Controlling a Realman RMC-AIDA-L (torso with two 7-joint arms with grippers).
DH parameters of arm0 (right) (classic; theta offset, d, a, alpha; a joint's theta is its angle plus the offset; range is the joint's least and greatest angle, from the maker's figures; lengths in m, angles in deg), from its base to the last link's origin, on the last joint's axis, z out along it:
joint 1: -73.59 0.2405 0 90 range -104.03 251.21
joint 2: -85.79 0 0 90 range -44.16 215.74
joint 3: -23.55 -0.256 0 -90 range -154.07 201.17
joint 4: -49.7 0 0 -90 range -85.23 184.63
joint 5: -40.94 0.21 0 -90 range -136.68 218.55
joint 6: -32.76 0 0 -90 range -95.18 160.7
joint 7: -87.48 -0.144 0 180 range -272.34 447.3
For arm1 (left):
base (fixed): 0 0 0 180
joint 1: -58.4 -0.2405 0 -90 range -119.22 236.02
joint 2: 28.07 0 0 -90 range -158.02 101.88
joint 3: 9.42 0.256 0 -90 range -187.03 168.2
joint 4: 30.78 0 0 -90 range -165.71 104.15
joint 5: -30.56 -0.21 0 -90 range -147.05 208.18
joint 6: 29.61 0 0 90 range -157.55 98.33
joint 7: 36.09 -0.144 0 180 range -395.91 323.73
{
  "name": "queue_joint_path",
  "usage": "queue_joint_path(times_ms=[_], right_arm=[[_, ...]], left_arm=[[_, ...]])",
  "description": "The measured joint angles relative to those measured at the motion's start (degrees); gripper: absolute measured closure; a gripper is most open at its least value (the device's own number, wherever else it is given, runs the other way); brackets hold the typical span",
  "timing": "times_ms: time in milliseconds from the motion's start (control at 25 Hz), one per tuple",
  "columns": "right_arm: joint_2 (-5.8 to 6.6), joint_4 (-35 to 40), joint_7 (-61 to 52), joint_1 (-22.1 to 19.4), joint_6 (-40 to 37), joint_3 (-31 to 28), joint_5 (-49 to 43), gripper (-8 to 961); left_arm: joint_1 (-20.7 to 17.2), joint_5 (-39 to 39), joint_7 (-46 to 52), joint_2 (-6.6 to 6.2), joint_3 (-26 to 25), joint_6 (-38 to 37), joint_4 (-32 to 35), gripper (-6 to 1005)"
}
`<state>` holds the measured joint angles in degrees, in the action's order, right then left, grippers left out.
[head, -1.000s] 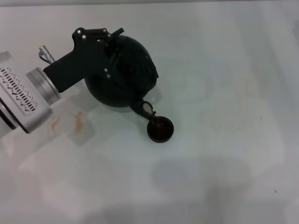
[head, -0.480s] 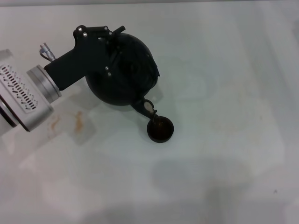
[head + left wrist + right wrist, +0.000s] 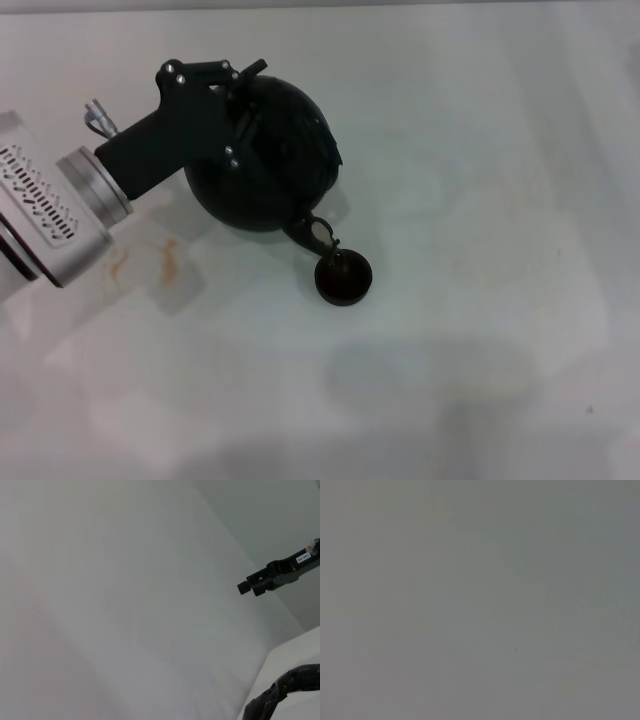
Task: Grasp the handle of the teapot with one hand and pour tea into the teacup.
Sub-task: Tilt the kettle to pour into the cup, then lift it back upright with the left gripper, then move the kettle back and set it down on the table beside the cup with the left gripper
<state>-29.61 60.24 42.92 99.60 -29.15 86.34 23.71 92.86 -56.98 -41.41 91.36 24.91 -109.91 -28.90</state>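
In the head view the large black teapot (image 3: 275, 165) hangs tilted over the white table at left of centre. Its short spout (image 3: 316, 234) points down at the near rim of the small dark teacup (image 3: 344, 279). A thin dark stream seems to run from the spout into the cup. My left gripper (image 3: 228, 112), black on a silver and white wrist, reaches in from the left and is shut on the teapot's handle on top of the pot. The handle itself is mostly hidden by the gripper. My right gripper is out of view.
Brownish stains (image 3: 166, 256) mark the white table (image 3: 480, 200) below the left wrist. The left wrist view shows bare white surface, a black bracket-like part (image 3: 272, 576) and a dark cable (image 3: 285, 690). The right wrist view is plain grey.
The teapot is tilted about as much as before, and its spout has hardly moved. The teacup has not moved.
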Motion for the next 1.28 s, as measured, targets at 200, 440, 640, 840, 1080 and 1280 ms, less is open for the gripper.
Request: queue_joint_path(times_ms=[200,440,640,840,1080,1280], right_arm=[[0.06,0.0,0.0,-0.14,0.16,-0.12,0.0,140],[0.09,0.0,0.0,-0.32,0.2,0.05,0.0,140],[0.09,-0.07,0.0,-0.41,0.21,0.22,-0.04,140],[0.09,-0.45,-0.02,-0.44,0.21,0.23,-0.27,140],[0.09,-1.01,-0.06,-0.44,0.21,0.23,-0.28,140],[0.09,-1.01,-0.08,-0.43,0.08,0.23,-0.3,140]], left_arm=[[-0.71,0.09,0.12,0.01,-0.08,-0.17,-0.86,886],[-1.06,0.18,0.3,0.02,-0.24,-0.67,-1.88,886],[-1.29,1.17,0.34,0.02,-0.23,-1.76,-1.99,887],[-1.98,3.89,0.84,0.02,-0.22,-3.39,-2.45,887],[-4.12,13.55,1.08,0.06,-0.28,-6.3,-5.06,887],[-7.51,21.89,7.33,0.05,-0.32,-8.22,-5.9,887]])
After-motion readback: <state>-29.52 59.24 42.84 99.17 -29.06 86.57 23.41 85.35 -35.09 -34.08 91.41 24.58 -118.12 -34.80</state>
